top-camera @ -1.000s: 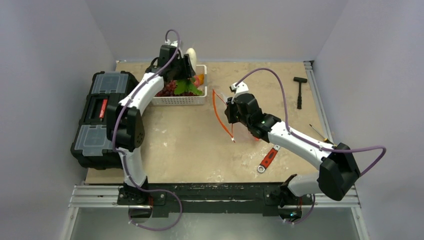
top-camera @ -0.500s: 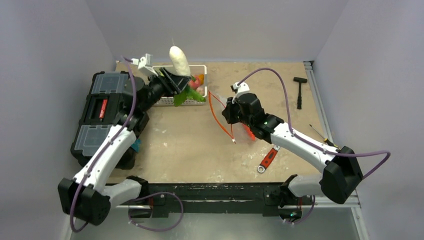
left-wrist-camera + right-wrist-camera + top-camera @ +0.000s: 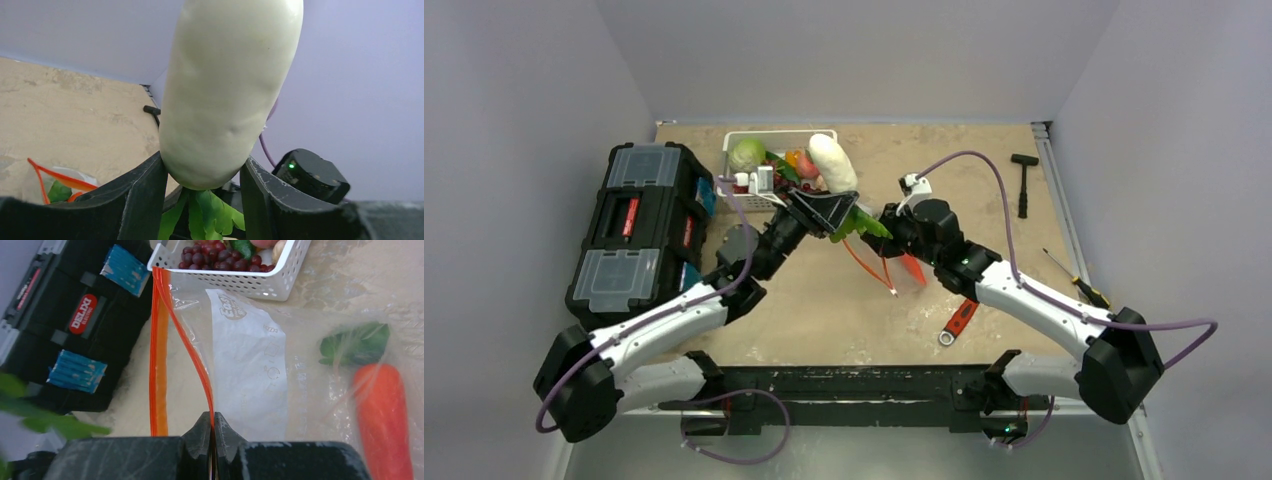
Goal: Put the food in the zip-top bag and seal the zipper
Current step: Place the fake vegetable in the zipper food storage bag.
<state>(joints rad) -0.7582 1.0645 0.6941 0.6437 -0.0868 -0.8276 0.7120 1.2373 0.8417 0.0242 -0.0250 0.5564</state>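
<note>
The left gripper [image 3: 204, 176] is clamping the smooth, rounded radish [image 3: 230, 85]; the right gripper [image 3: 212, 426] is pinching the floppy clear bag [image 3: 250, 370] at its zipper [image 3: 159, 350].

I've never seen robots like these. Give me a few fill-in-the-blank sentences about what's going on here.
The left gripper holds a white ____ with green leaves.
The right gripper is shut on the orange-red zipper of the clear ____.
An orange ____ already lies inside it.
The dark red grapes sit in the white ____.
Missing words: radish, bag, carrot, basket.
</note>
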